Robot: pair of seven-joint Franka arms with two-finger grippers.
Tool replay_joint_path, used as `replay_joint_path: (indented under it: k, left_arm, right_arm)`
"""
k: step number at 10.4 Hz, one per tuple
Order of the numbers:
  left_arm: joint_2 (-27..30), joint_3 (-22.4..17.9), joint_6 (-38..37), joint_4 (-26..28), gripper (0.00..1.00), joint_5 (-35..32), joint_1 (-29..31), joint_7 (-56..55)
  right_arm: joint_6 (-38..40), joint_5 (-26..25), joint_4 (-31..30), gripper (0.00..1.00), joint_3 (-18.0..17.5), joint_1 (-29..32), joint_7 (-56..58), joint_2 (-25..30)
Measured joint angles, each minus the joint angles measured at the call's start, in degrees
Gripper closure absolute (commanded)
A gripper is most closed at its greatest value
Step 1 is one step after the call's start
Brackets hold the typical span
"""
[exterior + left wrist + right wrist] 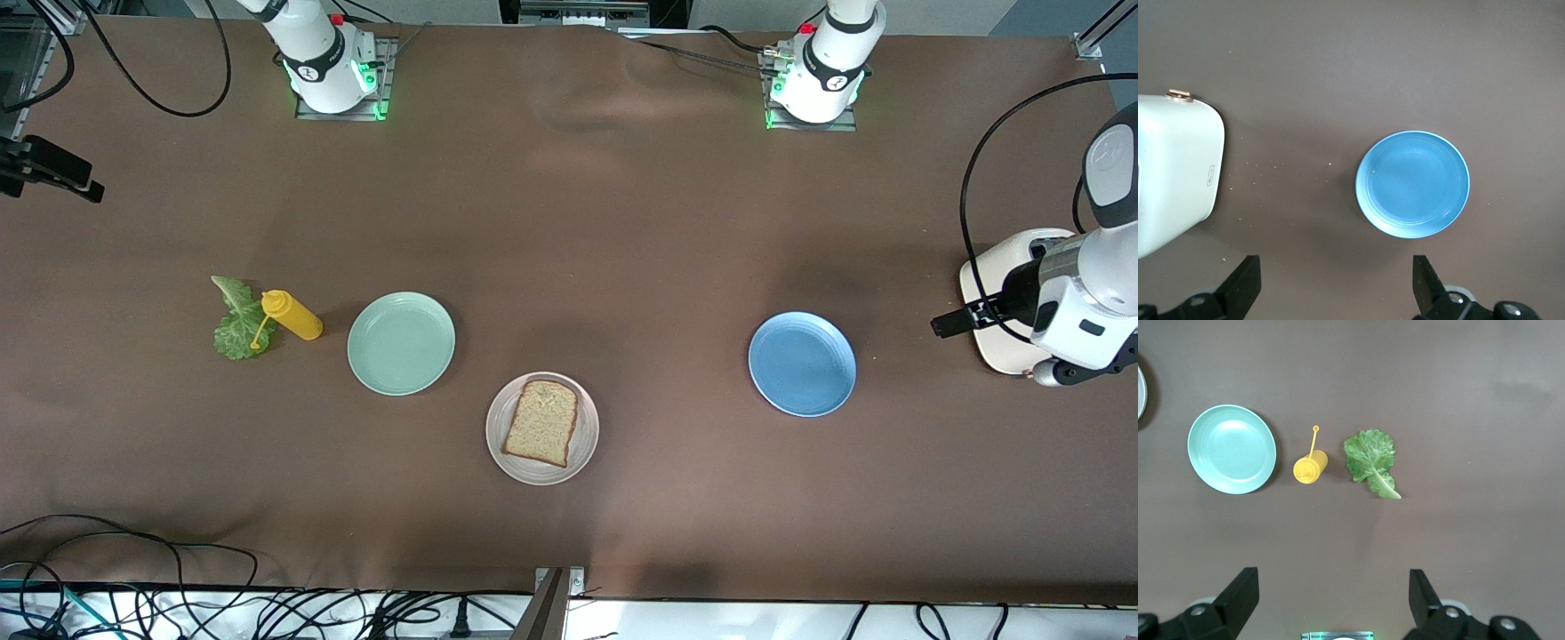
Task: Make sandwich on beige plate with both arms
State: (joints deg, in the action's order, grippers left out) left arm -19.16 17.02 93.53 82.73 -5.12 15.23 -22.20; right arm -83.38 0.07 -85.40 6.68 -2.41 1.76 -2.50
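The beige plate (542, 472) lies on the brown table nearest the front camera, with a single brown toast slice (541, 422) flat on it. No sandwich is in view. A green lettuce leaf (236, 322) (1369, 457) lies toward the right arm's end, beside a yellow squeeze bottle (292, 315) (1310, 467) on its side. My left gripper (1336, 280) (953, 322) hangs open and holds nothing, high over the table between the blue plate and a white box. My right gripper (1333, 597) is also open and holds nothing, high over the bare table in front of its base.
A mint-green plate (401, 343) (1231, 449) with nothing on it lies between the bottle and the beige plate. A blue plate (802, 364) (1412, 183), also bare, lies toward the left arm's end. A white rounded box (1000, 351) (1175, 173) stands at that end's edge. Cables run along the front edge.
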Motion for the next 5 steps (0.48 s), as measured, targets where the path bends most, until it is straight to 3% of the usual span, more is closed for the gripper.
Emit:
replay_joint_path:
  k: [5]
  left_arm:
    - [1.0,-0.6,-0.7,0.1,0.0,0.0,0.2,2.6]
  right_arm:
    - [-2.3,0.2,0.9,0.0,0.4,-0.6,4.3,-6.6]
